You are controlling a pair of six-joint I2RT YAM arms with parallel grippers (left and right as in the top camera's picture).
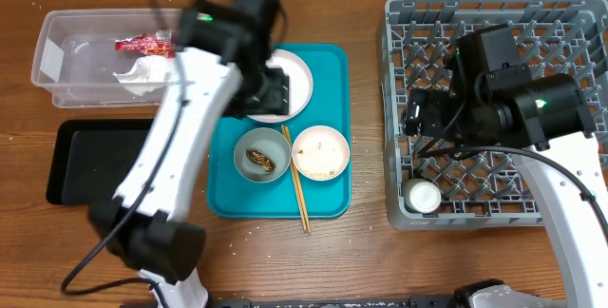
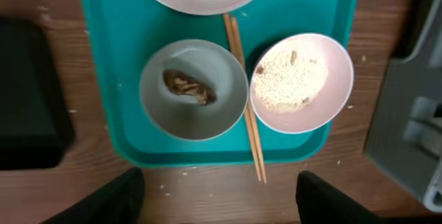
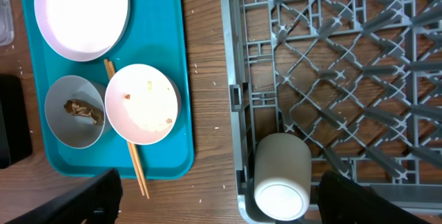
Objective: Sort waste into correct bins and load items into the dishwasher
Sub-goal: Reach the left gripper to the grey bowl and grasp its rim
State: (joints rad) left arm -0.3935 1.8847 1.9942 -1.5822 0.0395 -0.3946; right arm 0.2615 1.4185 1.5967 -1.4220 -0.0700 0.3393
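Overhead view. Done: wrapper [image 1: 144, 44] and napkin [image 1: 141, 75] in clear tub [image 1: 57, 32]; cup [image 1: 422, 195] upside down in dish rack [image 1: 391, 80], just ahead of right fingers [image 3: 76, 203], which are spread and empty.
Outstanding: plate [image 1: 296, 75], blue-grey bowl [image 1: 245, 146] with food lump [image 2: 188, 87], pinkish bowl [image 1: 321, 165] with rice [image 2: 290, 79], and chopsticks [image 1: 298, 194]. All sit on teal tray [image 1: 228, 194] ahead of left fingers [image 2: 103, 203], likewise spread and empty.
Worktop [image 1: 332, 260]: brown wood, crumb-speckled; room unseen.

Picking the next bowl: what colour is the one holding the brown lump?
Pale blue-grey bowl; clearest in the left wrist view.

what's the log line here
left tool open above tray | right tool open above rack | wrapper, napkin in tub | cup in rack | plate, grey bowl, pink bowl, chopsticks on tray
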